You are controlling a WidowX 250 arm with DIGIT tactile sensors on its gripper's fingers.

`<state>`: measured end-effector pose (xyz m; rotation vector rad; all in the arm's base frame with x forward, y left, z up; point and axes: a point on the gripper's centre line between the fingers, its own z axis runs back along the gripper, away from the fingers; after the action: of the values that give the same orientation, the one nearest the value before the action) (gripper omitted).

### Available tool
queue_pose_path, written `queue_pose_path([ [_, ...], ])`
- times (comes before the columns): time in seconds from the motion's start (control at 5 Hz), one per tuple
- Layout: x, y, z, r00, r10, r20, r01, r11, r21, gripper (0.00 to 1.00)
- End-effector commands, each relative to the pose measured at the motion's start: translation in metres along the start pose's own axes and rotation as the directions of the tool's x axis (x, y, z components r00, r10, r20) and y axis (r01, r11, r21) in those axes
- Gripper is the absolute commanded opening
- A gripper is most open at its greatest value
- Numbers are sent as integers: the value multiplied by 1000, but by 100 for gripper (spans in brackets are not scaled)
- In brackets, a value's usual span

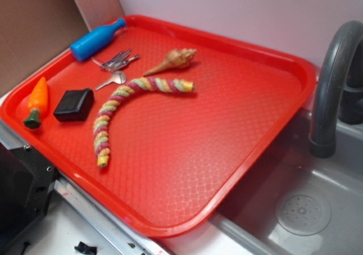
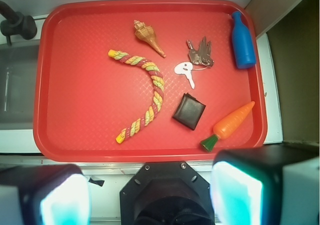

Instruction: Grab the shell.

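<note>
The shell (image 1: 173, 60) is a small tan-orange spiral conch lying on the red tray (image 1: 238, 130) near its far side, its point toward the keys. In the wrist view the shell (image 2: 148, 36) lies at the upper middle of the tray (image 2: 90, 115). My gripper (image 2: 150, 195) is high above the tray's near edge, far from the shell. Its two fingers (image 2: 235, 192) stand wide apart with nothing between them. The gripper does not show in the exterior view.
On the tray lie a multicoloured twisted rope (image 1: 122, 110), a bunch of keys (image 1: 116, 65), a blue bottle (image 1: 96, 39), a black square block (image 1: 74, 105) and a toy carrot (image 1: 36, 101). A dark faucet (image 1: 332, 85) and a grey sink (image 1: 300, 209) are to the right.
</note>
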<state>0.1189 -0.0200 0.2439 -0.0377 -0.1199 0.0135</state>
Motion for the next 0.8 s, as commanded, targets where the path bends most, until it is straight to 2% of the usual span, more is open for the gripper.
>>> queue_pose_path([
  [0.0, 0, 0, 0, 1000, 0, 0, 0, 1000, 0, 100],
  [0.2, 11, -4, -9, 1000, -12, 21, 11, 1000, 11, 100],
  [0.4, 33, -5, -26, 999, -40, 23, 39, 998, 47, 100],
  [0.6, 61, -7, -45, 995, -69, 74, 65, 996, 63, 100],
])
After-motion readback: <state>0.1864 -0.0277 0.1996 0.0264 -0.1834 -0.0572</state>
